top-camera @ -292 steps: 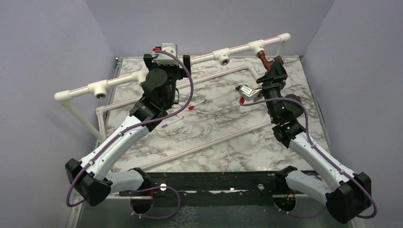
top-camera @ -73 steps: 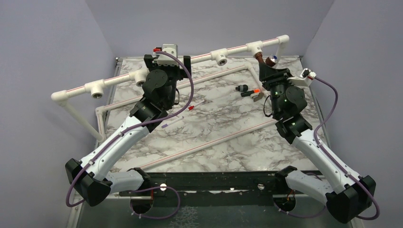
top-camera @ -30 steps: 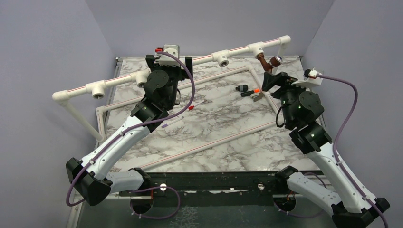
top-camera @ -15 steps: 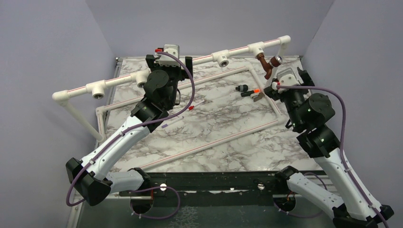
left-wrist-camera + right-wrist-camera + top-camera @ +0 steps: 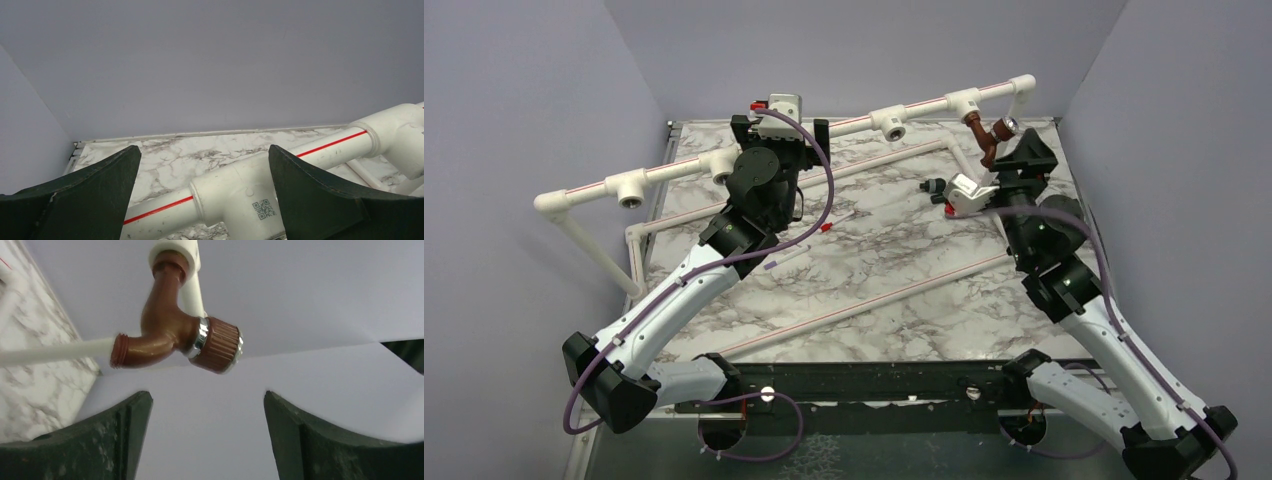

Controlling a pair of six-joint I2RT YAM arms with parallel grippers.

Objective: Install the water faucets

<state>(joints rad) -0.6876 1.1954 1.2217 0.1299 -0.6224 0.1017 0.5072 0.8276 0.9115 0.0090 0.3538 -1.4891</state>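
Observation:
A copper-coloured water faucet [image 5: 989,138] hangs from the right-hand white tee [image 5: 965,100] of the raised pipe, with its silvery round end to the right. In the right wrist view the faucet [image 5: 175,335] sits just beyond and above my fingertips, free of them. My right gripper [image 5: 1022,152] [image 5: 207,397] is open and empty, close beside the faucet. My left gripper [image 5: 776,128] [image 5: 202,152] is open, with its jaws on either side of a white tee fitting [image 5: 245,200] of the pipe, apart from it.
The raised white pipe [image 5: 674,165] carries more open tees [image 5: 890,121] [image 5: 632,188]. A small dark part with an orange tip [image 5: 933,186] lies on the marble table beside the right wrist. A red-tipped stick [image 5: 824,228] and loose thin pipes [image 5: 854,305] lie mid-table. Walls are close behind.
My right gripper let go of the faucet, pulled back to the right, turned its wrist and came back beside it. The faucet stays in the tee. The left arm has not moved.

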